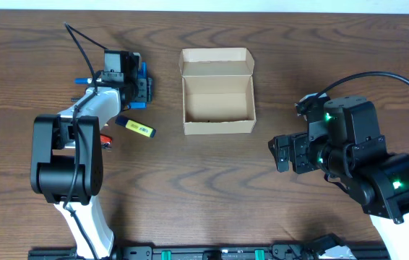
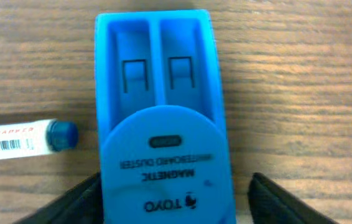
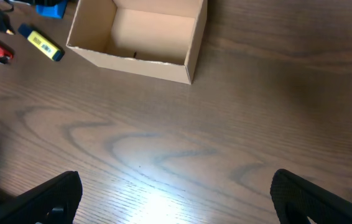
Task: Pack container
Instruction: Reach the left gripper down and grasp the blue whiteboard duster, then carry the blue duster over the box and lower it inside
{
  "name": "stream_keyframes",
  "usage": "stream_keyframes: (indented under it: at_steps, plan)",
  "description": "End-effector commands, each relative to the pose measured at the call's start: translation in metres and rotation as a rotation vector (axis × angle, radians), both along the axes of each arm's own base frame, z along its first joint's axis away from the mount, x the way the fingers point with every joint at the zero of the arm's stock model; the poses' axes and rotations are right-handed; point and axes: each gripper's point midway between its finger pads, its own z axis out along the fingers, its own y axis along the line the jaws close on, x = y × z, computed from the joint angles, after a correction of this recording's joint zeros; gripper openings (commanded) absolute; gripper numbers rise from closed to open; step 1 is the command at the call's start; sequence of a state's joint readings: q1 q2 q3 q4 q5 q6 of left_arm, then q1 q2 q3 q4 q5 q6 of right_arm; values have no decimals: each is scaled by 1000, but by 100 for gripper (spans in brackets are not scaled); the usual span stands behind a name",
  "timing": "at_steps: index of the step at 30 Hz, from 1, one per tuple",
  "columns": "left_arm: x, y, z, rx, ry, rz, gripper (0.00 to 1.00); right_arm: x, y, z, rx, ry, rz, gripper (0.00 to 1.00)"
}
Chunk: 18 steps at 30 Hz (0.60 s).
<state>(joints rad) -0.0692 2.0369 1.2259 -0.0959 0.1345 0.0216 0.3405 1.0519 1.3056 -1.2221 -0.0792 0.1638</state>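
Note:
The container (image 1: 217,126) is a tan cardboard box, open, with its flap lid standing at the back; it also shows in the right wrist view (image 3: 163,65). My left gripper (image 1: 138,85) is open and straddles a blue whiteboard duster (image 2: 163,118) that lies on the table. Its left finger is at the duster's side and its right finger stands apart from it (image 2: 176,205). A white marker with a blue cap (image 2: 27,138) lies to the duster's left. My right gripper (image 1: 280,153) is open and empty over bare table to the right of the box (image 3: 176,196).
A yellow highlighter (image 1: 136,128) lies left of the box, also in the right wrist view (image 3: 41,43). A red pen-like item (image 1: 105,139) lies by the left arm. A blue pen tip (image 1: 82,78) shows at the far left. The table is dark wood.

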Motion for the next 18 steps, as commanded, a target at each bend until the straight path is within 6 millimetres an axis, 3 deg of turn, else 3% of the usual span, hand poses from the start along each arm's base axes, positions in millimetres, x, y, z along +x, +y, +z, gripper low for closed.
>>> stream_keyframes:
  at_steps: [1,11,15,18]
  plan:
    - [7,3,-1,44,-10,20,62,0,-2,-1,-7,0,4,99]
    - [6,-3,1,91,-8,15,47,0,-2,-1,-7,0,4,99]
    - [10,-17,19,102,-4,-28,40,0,-2,-1,-7,0,4,99]
    - [17,-27,46,130,-7,-82,28,0,-2,-1,-7,0,4,99]
